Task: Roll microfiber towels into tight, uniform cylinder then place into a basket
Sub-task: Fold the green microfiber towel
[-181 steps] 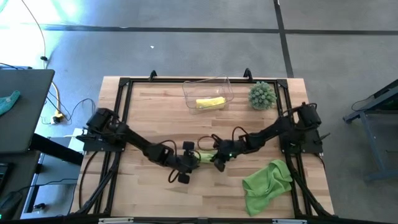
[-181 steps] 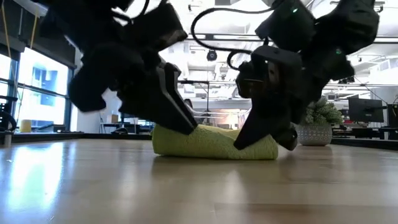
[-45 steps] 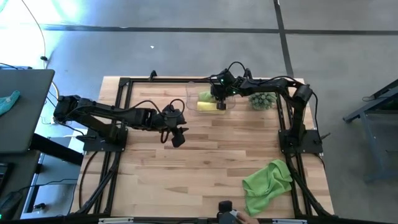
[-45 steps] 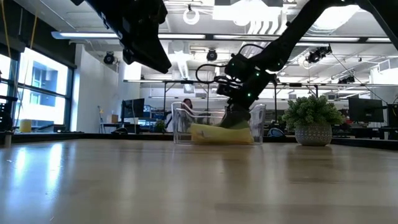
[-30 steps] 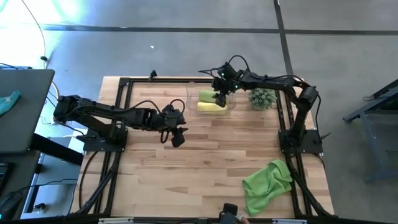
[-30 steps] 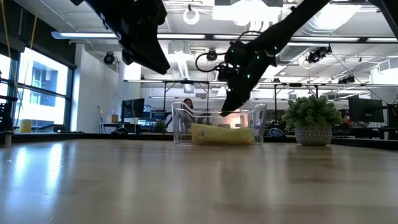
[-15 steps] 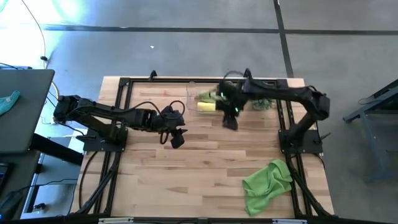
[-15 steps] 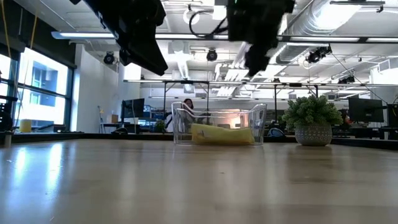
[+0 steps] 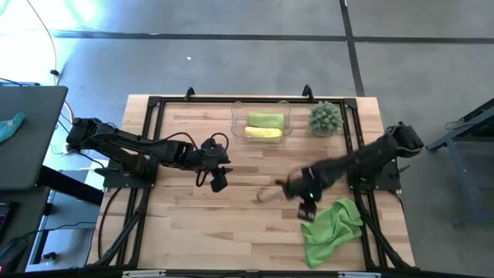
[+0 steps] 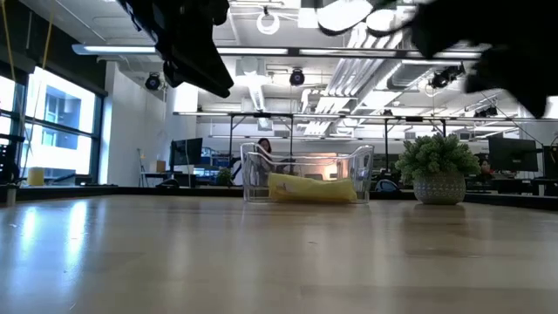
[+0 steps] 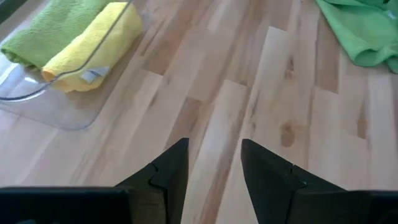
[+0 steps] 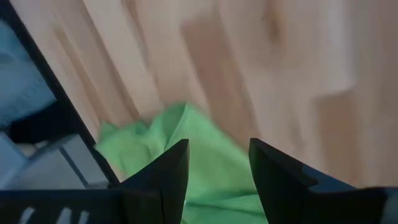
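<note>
1. The left gripper (image 9: 218, 182) hangs over the pale, straight-grained wooden table (image 9: 193, 224), left of centre; its dark wedge-shaped fingers (image 11: 171, 168) stand apart with nothing between them.
2. The basket (image 9: 238, 123), a clear, round-cornered plastic tub at the table's far edge, holds two soft rolled towels lying side by side: a lime green roll (image 9: 265, 120) and a yellow roll (image 9: 262, 133).
3. The right gripper (image 9: 306, 207) sits just above the loose green towel (image 9: 328, 232), a crumpled heap near the front right; its jaws are parted and hold nothing.
4. A spiky, ball-shaped green plant (image 9: 325, 118) stands just right of the basket.
</note>
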